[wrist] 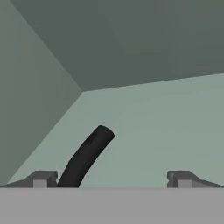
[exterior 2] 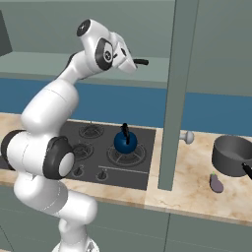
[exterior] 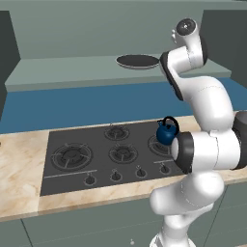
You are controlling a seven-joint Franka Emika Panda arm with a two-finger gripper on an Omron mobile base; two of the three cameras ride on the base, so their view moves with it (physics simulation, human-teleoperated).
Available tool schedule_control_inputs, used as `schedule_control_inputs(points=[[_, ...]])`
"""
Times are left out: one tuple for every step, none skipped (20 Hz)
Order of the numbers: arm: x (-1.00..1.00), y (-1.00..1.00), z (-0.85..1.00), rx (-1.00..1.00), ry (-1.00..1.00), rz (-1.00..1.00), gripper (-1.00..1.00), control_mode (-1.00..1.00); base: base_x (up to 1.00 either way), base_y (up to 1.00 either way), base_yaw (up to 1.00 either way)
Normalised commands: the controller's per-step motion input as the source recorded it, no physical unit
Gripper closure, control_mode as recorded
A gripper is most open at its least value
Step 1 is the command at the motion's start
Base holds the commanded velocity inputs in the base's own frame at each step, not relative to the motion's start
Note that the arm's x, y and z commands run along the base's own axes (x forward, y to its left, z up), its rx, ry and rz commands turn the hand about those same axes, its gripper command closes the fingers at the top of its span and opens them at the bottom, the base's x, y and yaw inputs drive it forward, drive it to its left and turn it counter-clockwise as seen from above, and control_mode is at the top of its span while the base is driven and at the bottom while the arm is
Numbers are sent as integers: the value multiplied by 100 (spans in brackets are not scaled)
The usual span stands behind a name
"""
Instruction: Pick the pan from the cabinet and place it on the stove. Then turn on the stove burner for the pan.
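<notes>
Pan (exterior: 138,61) sitting flat on the open cabinet (exterior: 72,67) shelf, up above the stove (exterior: 113,153) and a bit toward its right half, black with a thin pale rim. White arm reaching up into the cabinet right beside the pan, on its right edge in the left base view. From the right base view, pan's dark handle (exterior 2: 141,62) poking out just past the hand. Pincer (wrist: 112,179) released, tips spread wide in the hand view, nothing clamped. That black handle (wrist: 86,156) slanting up between the tips, much closer to the left one, can't tell if touching it. Beyond the handle just the pale cabinet floor and darker back walls meeting in a corner.

Down on the stove: blue kettle (exterior: 167,131) parked on the right-hand burner, black handle arching over it. Large ringed stove burner (exterior: 72,156) at the left end bare, well apart from the kettle. Row of small knobs (exterior: 116,175) along the stove's front edge. Stove set into a marbled beige worktop (exterior: 21,169).

Right of the stove, past the upright edge of an open cabinet door (exterior 2: 176,93), a deep dark-grey pot (exterior 2: 232,155) on the worktop, with a small purple eggplant (exterior 2: 215,183) lying just in front of it.
</notes>
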Motion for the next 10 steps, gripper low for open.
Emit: schedule_control_inputs(points=[[2,0,-12,0,0,0,-100,-100,0,0,0],[5,0,-10,0,0,0,-100,-100,0,0,0],[6,0,-7,0,0,0,-100,-100,0,0,0],[8,0,-7,0,0,0,-100,-100,0,0,0],[9,-2,-6,0,0,0,-100,-100,0,0,0],[9,-4,-6,0,0,0,-100,-100,0,0,0],[9,-3,-6,0,0,0,-100,-100,0,0,0],[13,0,-3,0,0,0,-100,-100,0,0,0],[13,0,-2,0,0,0,-100,-100,0,0,0],[14,-1,-2,0,0,0,-100,-100,0,0,0]])
